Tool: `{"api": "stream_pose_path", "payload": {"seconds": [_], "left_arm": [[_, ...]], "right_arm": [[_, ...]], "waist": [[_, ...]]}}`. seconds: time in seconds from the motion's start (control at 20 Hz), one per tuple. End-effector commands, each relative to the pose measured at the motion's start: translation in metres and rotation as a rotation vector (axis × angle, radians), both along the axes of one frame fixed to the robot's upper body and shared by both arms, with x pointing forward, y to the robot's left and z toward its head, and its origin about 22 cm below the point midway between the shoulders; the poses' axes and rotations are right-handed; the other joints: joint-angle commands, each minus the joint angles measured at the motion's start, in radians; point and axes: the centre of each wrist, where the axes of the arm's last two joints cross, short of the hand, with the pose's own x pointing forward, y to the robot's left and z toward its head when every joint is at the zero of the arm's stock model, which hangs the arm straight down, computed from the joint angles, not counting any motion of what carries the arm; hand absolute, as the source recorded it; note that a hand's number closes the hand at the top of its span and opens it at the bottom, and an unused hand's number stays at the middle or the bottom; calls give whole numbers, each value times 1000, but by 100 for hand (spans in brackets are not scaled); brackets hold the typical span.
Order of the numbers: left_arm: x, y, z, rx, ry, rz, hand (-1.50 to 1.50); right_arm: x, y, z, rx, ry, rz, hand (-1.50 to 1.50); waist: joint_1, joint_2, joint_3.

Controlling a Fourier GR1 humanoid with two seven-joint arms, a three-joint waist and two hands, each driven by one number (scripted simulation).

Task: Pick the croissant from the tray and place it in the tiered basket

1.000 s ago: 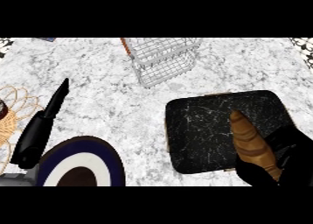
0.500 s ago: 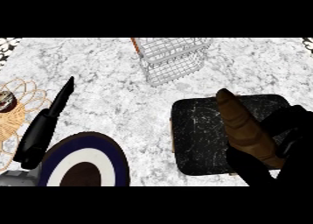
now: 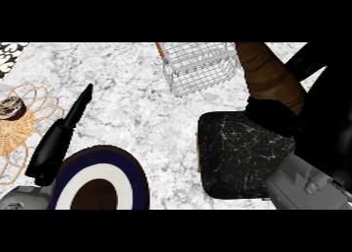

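From the head view, our right hand has its fingers curled round the lower end of the croissant, which is lifted clear of the dark tray and stands just beside the tiered basket. We judge the risk is the long free end: it could catch the basket's wire rim and twist out of our hold, or land on the counter beside it. Our left hand rests open at the view's left.
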Motion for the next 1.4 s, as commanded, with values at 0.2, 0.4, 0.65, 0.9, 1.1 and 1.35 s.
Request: {"api": "stream_pose_path", "payload": {"seconds": [0.2,0.4,0.65,0.9,1.1,1.35], "left_arm": [[5,4,2,12,-5,-26,0],[0,-5,-7,9,-10,-27,0],[5,-15,4,-4,-20,-50,0],[9,-20,10,-2,-37,-48,0],[9,-1,-4,9,-31,-39,0],[19,-17,4,-11,-34,-46,0]], "right_arm": [[70,11,53,206,140,-152,150],[108,16,63,229,195,-133,150],[151,15,48,278,208,-150,150],[171,2,26,405,91,-138,150],[192,3,5,455,66,-45,-150],[201,3,4,540,-120,5,-150]], "waist": [[29,9,2],[35,12,2],[41,23,3],[37,22,5],[52,32,4],[42,37,5]]}}
